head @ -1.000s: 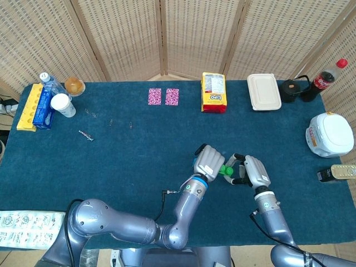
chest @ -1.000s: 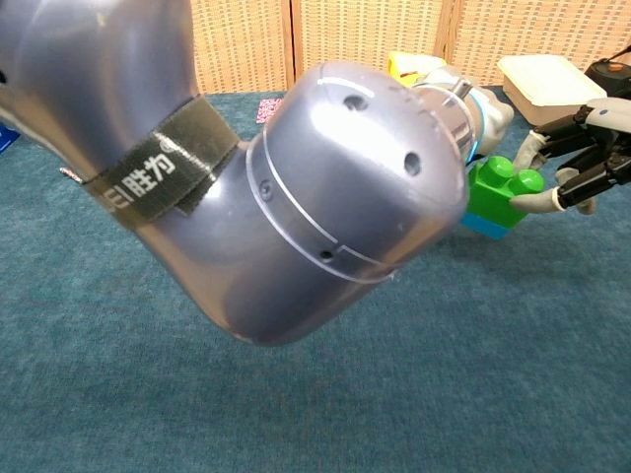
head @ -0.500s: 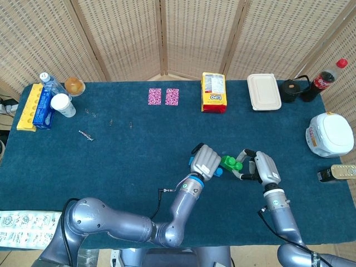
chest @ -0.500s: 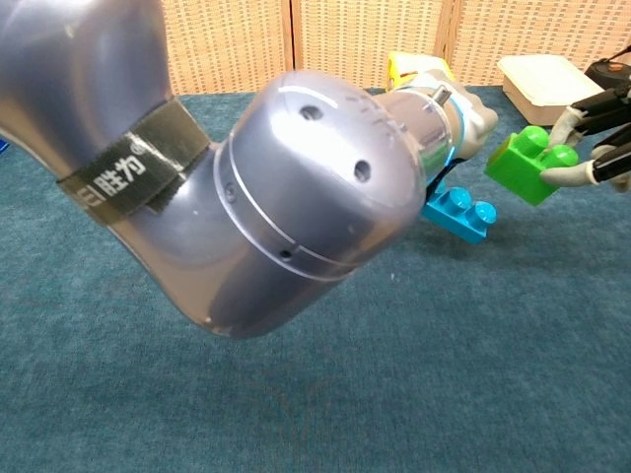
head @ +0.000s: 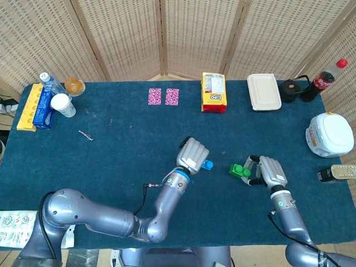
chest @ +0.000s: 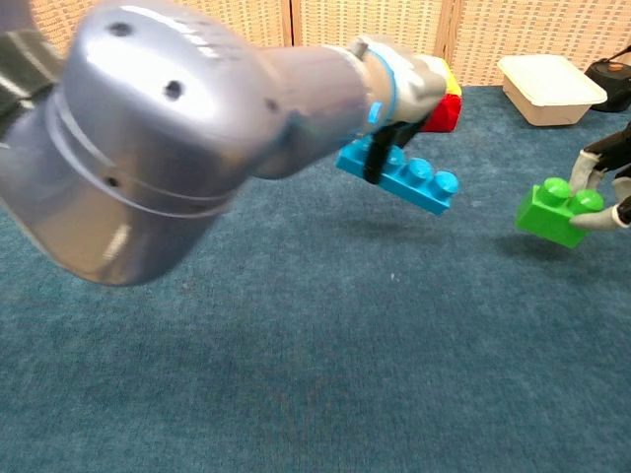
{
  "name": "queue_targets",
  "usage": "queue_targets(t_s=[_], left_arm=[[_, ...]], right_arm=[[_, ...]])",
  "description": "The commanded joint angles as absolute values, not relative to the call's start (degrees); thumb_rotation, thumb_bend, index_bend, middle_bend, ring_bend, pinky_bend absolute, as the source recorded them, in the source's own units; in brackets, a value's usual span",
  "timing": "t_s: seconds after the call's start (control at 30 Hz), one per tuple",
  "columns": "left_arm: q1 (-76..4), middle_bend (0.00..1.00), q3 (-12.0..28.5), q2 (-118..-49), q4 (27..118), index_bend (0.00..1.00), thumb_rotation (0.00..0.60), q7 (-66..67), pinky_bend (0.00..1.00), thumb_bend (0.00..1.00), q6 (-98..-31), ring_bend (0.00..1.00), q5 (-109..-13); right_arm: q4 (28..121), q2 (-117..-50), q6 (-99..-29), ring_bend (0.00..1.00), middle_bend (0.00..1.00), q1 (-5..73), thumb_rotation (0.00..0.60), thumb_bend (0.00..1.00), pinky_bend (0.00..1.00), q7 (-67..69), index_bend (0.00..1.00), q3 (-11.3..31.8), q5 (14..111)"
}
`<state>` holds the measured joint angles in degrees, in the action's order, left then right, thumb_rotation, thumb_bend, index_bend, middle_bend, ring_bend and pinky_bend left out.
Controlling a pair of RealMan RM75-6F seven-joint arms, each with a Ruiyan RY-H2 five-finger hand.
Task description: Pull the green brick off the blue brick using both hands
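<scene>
The bricks are apart. My left hand (head: 192, 155) holds the blue brick (head: 207, 164) above the cloth; in the chest view this long blue brick (chest: 404, 177) hangs tilted from the left hand (chest: 399, 84). My right hand (head: 268, 172) grips the green brick (head: 239, 170) by its right side. In the chest view the green brick (chest: 557, 209) is low over the cloth, with only the right hand's fingertips (chest: 599, 187) visible at the frame's right edge.
Along the far edge of the blue cloth stand a yellow snack box (head: 213, 92), a white lidded container (head: 263, 92) and a cola bottle (head: 326, 78), with a white tub at the right edge. Pink cards (head: 163, 96) lie at the back middle. Bottles and boxes (head: 45, 103) crowd the far left.
The green brick has come off the blue one. My left hand carried the blue brick left and up; my right hand took the green brick right and lower.
</scene>
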<state>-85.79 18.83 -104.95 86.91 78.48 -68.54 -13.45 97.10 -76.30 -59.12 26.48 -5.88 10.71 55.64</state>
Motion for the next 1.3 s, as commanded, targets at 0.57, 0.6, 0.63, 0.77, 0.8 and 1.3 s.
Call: queue_targets(t_s=[0.57, 0.6, 0.63, 0.77, 0.8, 1.3], left_arm=[[-75.9, 0.59, 11.0, -100.6, 92.2, 0.70, 0.600, 67.0, 0.55, 0.37, -69.8, 0.51, -23.3], [-75.6, 0.59, 10.8, -100.8, 92.0, 0.70, 0.600, 66.7, 0.55, 0.37, -69.8, 0.51, -23.6], [-75.3, 0.59, 10.6, -101.1, 91.8, 0.70, 0.600, 66.2, 0.55, 0.37, -69.7, 0.51, -24.0], [-74.2, 0.59, 9.9, -102.2, 90.6, 0.70, 0.600, 64.6, 0.55, 0.37, -69.6, 0.51, -25.8], [-73.9, 0.59, 9.7, -102.5, 90.4, 0.70, 0.600, 64.3, 0.54, 0.36, -69.5, 0.51, -26.2], [-70.4, 0.31, 8.8, -106.0, 87.3, 0.24, 0.581, 61.9, 0.31, 0.20, -66.7, 0.24, -26.1]], right_arm=[[96.4, -78.5, -60.1, 0.38, 0.40, 28.7, 0.600, 0.34, 0.30, -18.0, 0.34, 7.7, 52.6], [96.7, -78.3, -60.3, 0.36, 0.38, 28.6, 0.600, 0.34, 0.29, -18.0, 0.32, 7.7, 52.7], [97.1, -78.1, -60.7, 0.35, 0.37, 28.5, 0.600, 0.34, 0.28, -17.8, 0.30, 7.9, 52.9], [98.7, -76.9, -62.5, 0.32, 0.34, 27.8, 0.600, 0.33, 0.27, -17.1, 0.28, 8.3, 54.2], [99.1, -76.5, -63.1, 0.32, 0.34, 27.6, 0.600, 0.33, 0.26, -16.9, 0.28, 8.4, 54.6], [104.3, -71.9, -67.9, 0.32, 0.34, 25.2, 0.600, 0.33, 0.26, -15.3, 0.27, 9.0, 59.4]])
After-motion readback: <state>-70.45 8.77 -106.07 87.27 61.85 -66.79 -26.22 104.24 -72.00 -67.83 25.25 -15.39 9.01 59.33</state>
